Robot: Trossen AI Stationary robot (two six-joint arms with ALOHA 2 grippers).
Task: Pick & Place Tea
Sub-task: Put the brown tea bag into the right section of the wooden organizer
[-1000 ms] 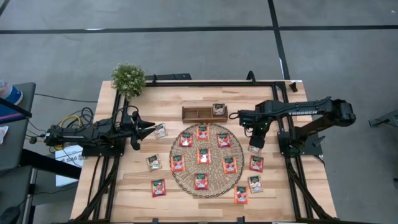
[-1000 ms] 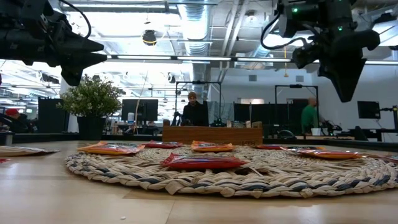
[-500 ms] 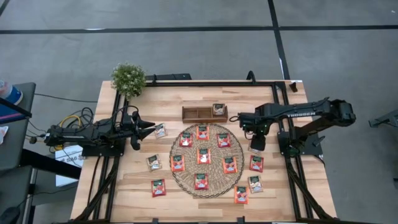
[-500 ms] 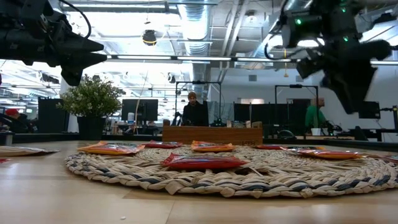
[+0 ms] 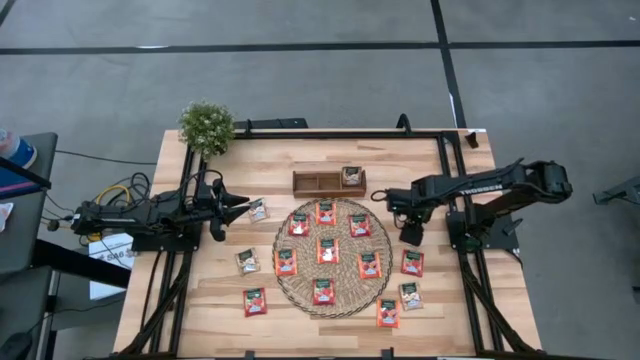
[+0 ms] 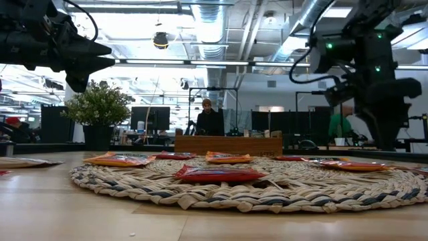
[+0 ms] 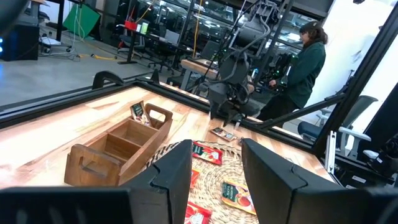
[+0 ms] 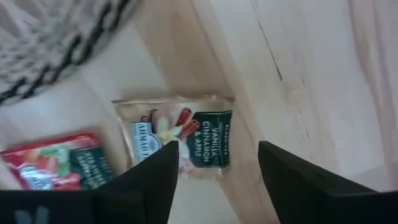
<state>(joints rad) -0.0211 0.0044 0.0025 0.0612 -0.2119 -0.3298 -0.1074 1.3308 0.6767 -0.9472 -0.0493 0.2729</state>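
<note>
Directly below the open right claw (image 8: 214,171) lies a pale tea sachet (image 8: 176,140).

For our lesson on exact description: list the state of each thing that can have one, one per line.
Right gripper: fingers open, lowered beside the mat.
Left gripper: fingers open, raised at the table's left.
Pale sachet: flat on the table, ungripped, under the right gripper.
Wooden tray: one sachet in an end compartment, rest empty.
Mat: seven red sachets lying flat.

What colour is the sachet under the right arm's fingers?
Pale whitish sachet with a dark green label; right wrist view shows it best.
</note>
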